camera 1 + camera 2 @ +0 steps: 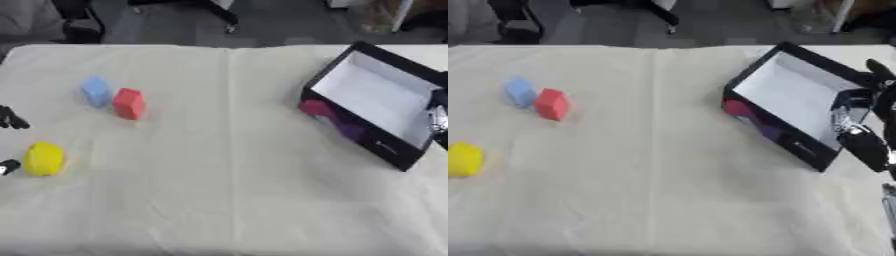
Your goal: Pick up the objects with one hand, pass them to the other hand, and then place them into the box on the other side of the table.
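Nearest, at the table's left edge, the yellow object (44, 158) is sitting upright on the pale cloth (227, 190), about as wide as it is long. The left hand (10, 120) is showing only as dark fingertips just beside it, holding nothing; how far it is spread I cannot tell.

Farther back, the red block (129, 103) and the blue block (95, 91) are standing touching or nearly so, both tilted slightly leftward.

On the right, the black box (350, 131) is lying open, its white interior empty, its long side running diagonally from near right to far left. The right hand (866, 142) is hanging over its near right rim, apparently holding nothing, though the view is blurred there.

The flat-faced yellow object is probably unlikely to roll if nudged sideways.
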